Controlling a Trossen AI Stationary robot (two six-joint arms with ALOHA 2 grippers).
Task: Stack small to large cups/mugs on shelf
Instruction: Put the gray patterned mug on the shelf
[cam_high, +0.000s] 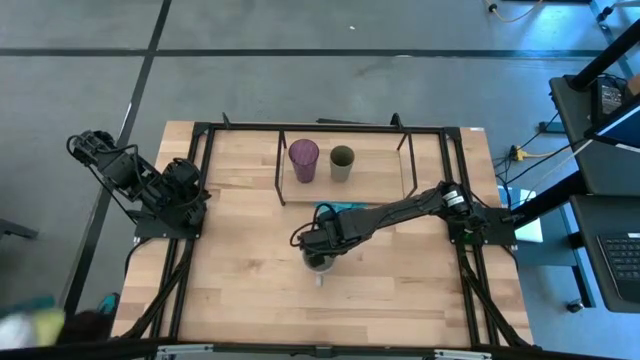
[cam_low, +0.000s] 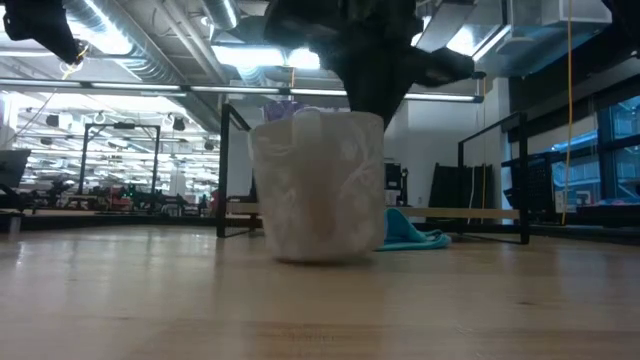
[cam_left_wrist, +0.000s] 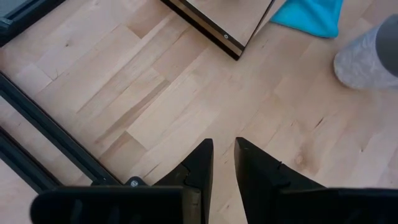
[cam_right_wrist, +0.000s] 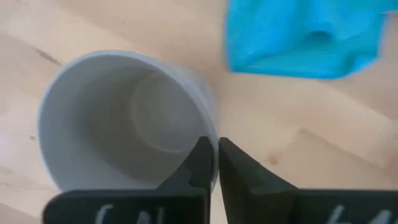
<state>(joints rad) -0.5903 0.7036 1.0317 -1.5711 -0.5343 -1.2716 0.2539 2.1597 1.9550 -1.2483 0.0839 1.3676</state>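
A grey mug (cam_high: 318, 263) hangs just above the wooden table, near the middle, and it also shows in the low view (cam_low: 318, 185). My right gripper (cam_right_wrist: 217, 146) is shut on its rim from above. A purple tumbler (cam_high: 304, 160) and an olive-green cup (cam_high: 342, 163) stand side by side on the shelf's board (cam_high: 380, 165) at the far middle. My left gripper (cam_left_wrist: 224, 146) waits at the table's left side, slightly open and empty, over bare wood. My right gripper holds the mug's rim (cam_right_wrist: 210, 121), one finger inside the mug and one outside, the wall pinched between them. The fingers point down from above. The mug hangs upright with its base (cam_low: 318, 255) just off the table.
A teal cloth (cam_high: 335, 208) lies crumpled on the table between the mug and the shelf, and it also shows in the right wrist view (cam_right_wrist: 305, 37). The shelf's black wire frame (cam_high: 282, 170) rises around the board. A black frame (cam_high: 200, 180) runs along the table's sides.
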